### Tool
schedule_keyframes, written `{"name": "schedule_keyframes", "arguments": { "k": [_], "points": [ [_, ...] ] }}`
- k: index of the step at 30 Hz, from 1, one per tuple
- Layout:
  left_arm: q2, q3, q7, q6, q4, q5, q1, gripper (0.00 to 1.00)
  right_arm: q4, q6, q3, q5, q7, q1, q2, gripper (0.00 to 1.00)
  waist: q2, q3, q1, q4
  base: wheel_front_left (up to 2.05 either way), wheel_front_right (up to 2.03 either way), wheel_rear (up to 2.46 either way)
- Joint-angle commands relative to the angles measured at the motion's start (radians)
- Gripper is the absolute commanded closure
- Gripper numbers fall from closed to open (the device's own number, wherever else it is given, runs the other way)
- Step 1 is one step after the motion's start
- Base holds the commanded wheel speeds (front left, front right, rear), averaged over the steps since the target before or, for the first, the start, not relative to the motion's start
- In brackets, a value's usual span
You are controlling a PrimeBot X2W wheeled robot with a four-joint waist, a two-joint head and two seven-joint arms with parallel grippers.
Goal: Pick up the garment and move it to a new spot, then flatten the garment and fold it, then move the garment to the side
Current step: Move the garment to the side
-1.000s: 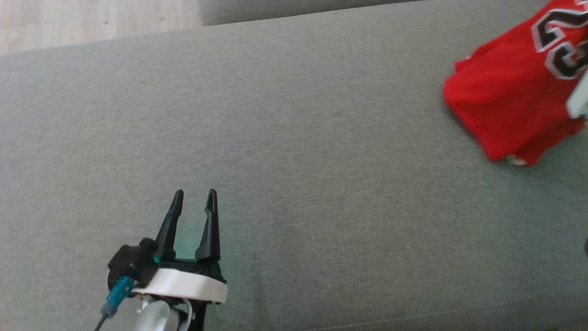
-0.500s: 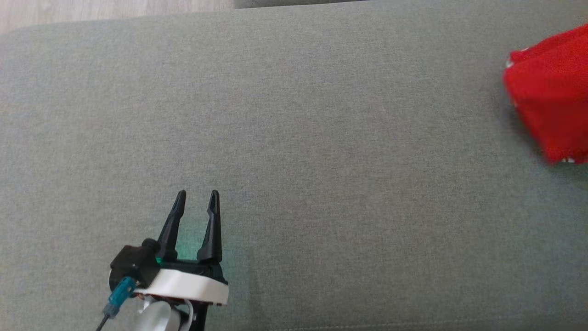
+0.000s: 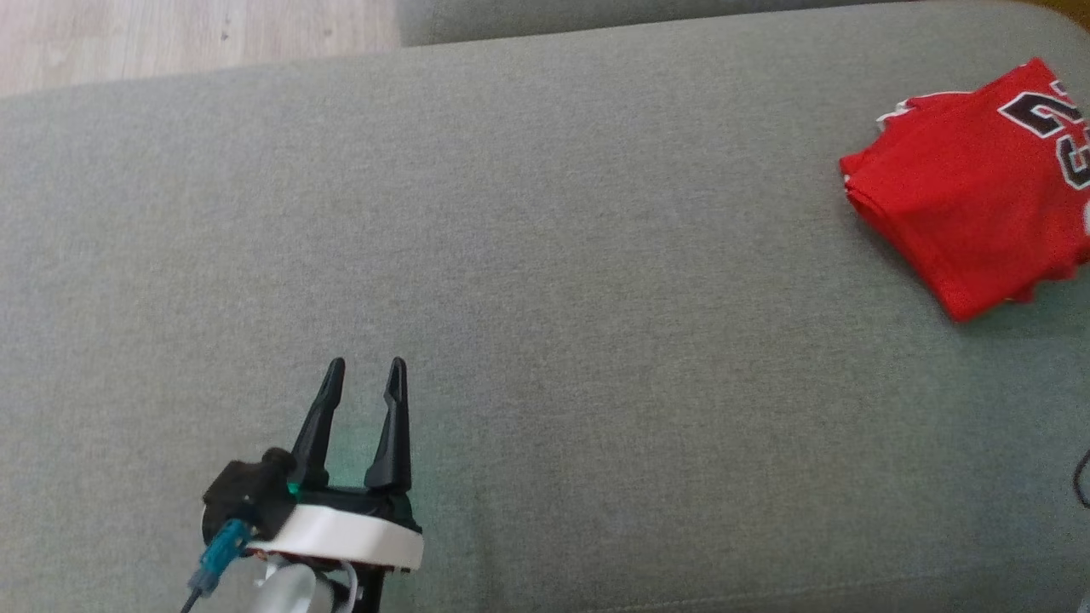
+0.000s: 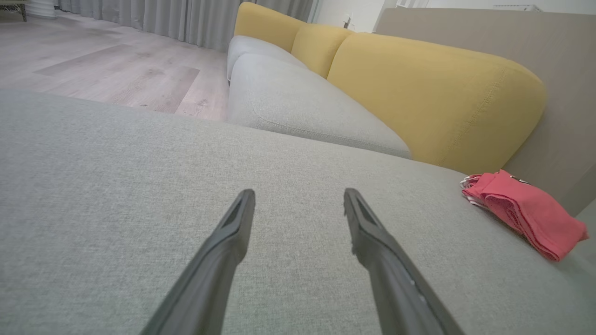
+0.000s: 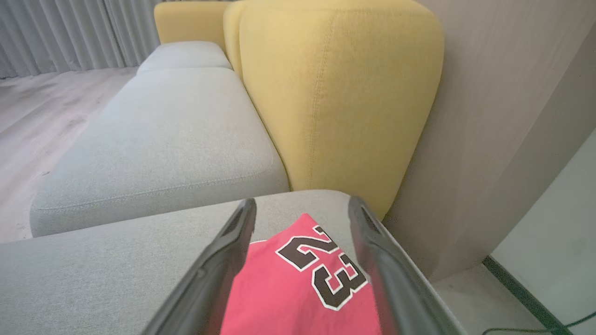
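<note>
Garment [image 3: 966,204], a folded red jersey, is being shown lying on the grey cushion [image 3: 545,255] just below the spread fingers of the right gripper [image 5: 301,201], apparently just released, and far right of the left gripper [image 3: 365,363], its fingers likewise being held apart.

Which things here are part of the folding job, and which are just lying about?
Job:
jersey
grey cushion under it
left end effector
right end effector

Lying about:
yellow backrest
next cushion
curtains
floor
</note>
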Motion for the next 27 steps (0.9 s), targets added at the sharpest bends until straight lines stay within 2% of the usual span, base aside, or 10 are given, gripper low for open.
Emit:
{"name": "schedule_keyframes", "arguments": {
  "k": [1, 11, 19, 23, 27],
  "points": [
    [0.011, 0.032, -0.005, -0.001, -0.035, -0.005, -0.012, 0.0, -0.052, 0.007, 0.036, 0.013, -0.017, 0.0, -0.001, 0.0, 0.0, -0.011, 0.0, -0.009, 0.0, 0.0, 0.0],
    [0.029, 0.094, -0.008, 0.024, -0.047, -0.033, 0.011, 0.0, -0.179, 0.007, 0.231, 0.127, -0.104, 0.146, 0.068, 0.0, 0.0, -0.107, 0.0, -0.045, 0.0, 0.0, 0.0],
    [0.047, 0.134, -0.008, 0.067, -0.015, -0.049, 0.08, 0.0, -0.203, 0.007, 0.318, 0.078, -0.222, 0.304, 0.154, 0.0, 0.0, -0.177, 0.0, -0.042, 0.0, 0.0, 0.0],
    [0.065, 0.133, -0.002, 0.09, -0.015, -0.034, 0.118, 0.0, -0.229, 0.007, 0.325, 0.056, -0.276, 0.395, 0.208, 0.0, 0.0, -0.197, 0.0, -0.027, 0.0, 0.0, 0.0],
    [0.065, 0.129, 0.01, 0.108, -0.016, -0.032, 0.146, 0.0, -0.262, 0.007, 0.333, 0.037, -0.322, 0.487, 0.233, 0.0, 0.0, -0.211, 0.0, -0.011, 0.0, 0.0, 0.0]
  ]
}}
